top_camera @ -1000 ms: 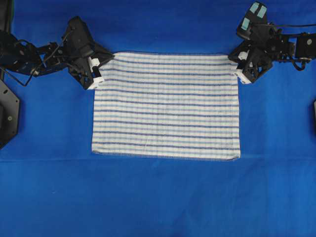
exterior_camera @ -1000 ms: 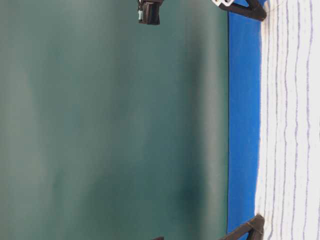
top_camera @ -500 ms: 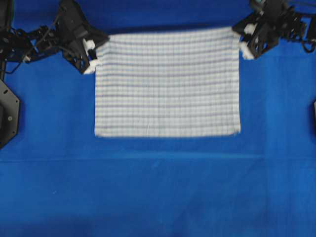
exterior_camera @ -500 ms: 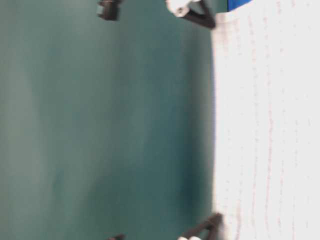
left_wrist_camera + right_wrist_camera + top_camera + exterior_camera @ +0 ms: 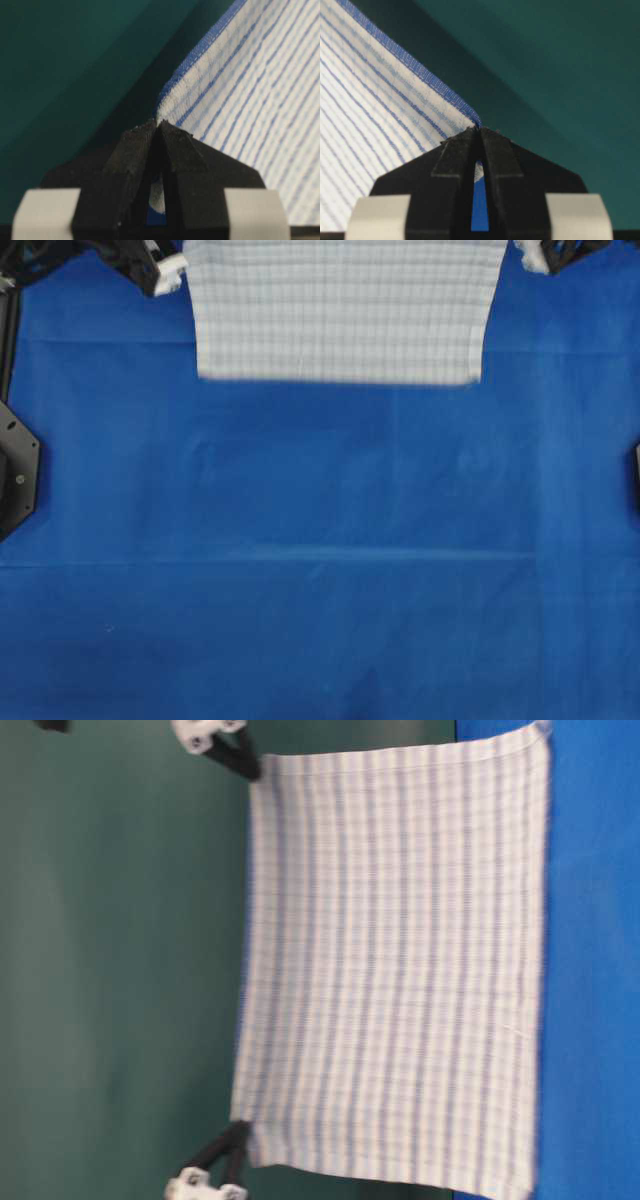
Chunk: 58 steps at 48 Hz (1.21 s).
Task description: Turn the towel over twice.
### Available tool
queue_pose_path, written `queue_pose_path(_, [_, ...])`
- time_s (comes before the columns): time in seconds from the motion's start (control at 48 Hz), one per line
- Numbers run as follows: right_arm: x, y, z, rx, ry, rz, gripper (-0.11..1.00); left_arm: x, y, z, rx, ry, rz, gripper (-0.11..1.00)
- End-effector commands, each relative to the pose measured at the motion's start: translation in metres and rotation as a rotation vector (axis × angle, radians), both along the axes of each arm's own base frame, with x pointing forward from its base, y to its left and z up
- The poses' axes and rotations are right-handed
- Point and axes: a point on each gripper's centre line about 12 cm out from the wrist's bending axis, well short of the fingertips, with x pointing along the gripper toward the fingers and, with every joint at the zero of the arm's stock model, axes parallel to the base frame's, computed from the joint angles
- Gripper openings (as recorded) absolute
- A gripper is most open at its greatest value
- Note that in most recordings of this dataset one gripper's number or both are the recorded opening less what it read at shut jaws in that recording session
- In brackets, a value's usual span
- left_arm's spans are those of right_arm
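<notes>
Towel (image 5: 395, 970) hanging flat, held by two corners.
Left gripper (image 5: 158, 127) and right gripper (image 5: 479, 129) pinch the woven, blue-striped rectangle above the cloth (image 5: 320, 570).

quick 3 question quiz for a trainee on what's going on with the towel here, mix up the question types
1. True or false: the towel lies flat on the blue table cloth.
2. Multiple choice: the left tool is A) open above the towel, B) shut on a towel corner, C) resting on the table cloth.
3. Fill in: the right tool pinches the towel at a ____.

Key
1. False; it hangs from the two tools, with only its lower edge near the cloth.
2. B
3. corner
</notes>
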Motion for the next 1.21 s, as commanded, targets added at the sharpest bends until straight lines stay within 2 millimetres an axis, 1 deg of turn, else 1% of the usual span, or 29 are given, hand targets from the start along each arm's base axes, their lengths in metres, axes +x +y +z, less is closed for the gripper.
queue_pose_path(0.0, [-0.004, 0.002, 0.034, -0.070, -0.057, -0.004, 0.05, -0.001, -0.001, 0.027, 0.047, -0.061, 0.001, 0.01])
queue_pose_path(0.104, [-0.005, 0.010, 0.049, -0.107, -0.074, 0.012, 0.05, -0.004, -0.005, 0.041, 0.075, -0.097, -0.005, 0.01])
queue_pose_path(0.25, [-0.005, 0.017, 0.062, -0.131, -0.086, 0.022, 0.05, -0.006, -0.010, 0.049, 0.090, -0.117, -0.011, 0.01])
queue_pose_path(0.604, [-0.002, 0.025, 0.059, -0.111, -0.057, 0.031, 0.05, -0.002, -0.016, 0.047, 0.086, -0.116, -0.034, 0.01])
queue_pose_path(0.688, [-0.001, 0.030, 0.055, -0.092, -0.043, 0.031, 0.05, 0.000, -0.021, 0.045, 0.077, -0.107, -0.051, 0.01])
queue_pose_path(0.771, [0.001, 0.041, 0.048, -0.056, -0.009, 0.037, 0.05, 0.005, -0.033, 0.038, 0.060, -0.091, -0.091, 0.01])
queue_pose_path(0.833, [0.003, 0.055, 0.039, -0.011, 0.032, 0.050, 0.05, 0.009, -0.044, 0.031, 0.045, -0.073, -0.126, 0.01])
queue_pose_path(0.938, [0.007, 0.083, 0.022, 0.075, 0.085, 0.086, 0.05, 0.014, -0.069, 0.011, 0.010, -0.027, -0.208, 0.01])
queue_pose_path(0.958, [0.007, 0.092, 0.014, 0.107, 0.099, 0.097, 0.05, 0.015, -0.074, 0.006, 0.000, -0.018, -0.222, 0.01])
queue_pose_path(1.062, [0.010, 0.120, -0.013, 0.212, 0.136, 0.141, 0.05, 0.014, -0.096, -0.020, -0.077, 0.023, -0.274, 0.01])
queue_pose_path(1.083, [0.010, 0.126, -0.019, 0.229, 0.140, 0.153, 0.05, 0.014, -0.101, -0.028, -0.096, 0.042, -0.288, 0.01])
queue_pose_path(1.104, [0.010, 0.131, -0.025, 0.247, 0.149, 0.162, 0.05, 0.013, -0.104, -0.032, -0.101, 0.052, -0.294, 0.01])
queue_pose_path(1.125, [0.011, 0.136, -0.032, 0.264, 0.155, 0.173, 0.05, 0.012, -0.111, -0.043, -0.118, 0.082, -0.314, 0.01])
queue_pose_path(1.188, [0.011, 0.151, -0.053, 0.314, 0.172, 0.201, 0.05, 0.010, -0.125, -0.061, -0.143, 0.135, -0.356, 0.01])
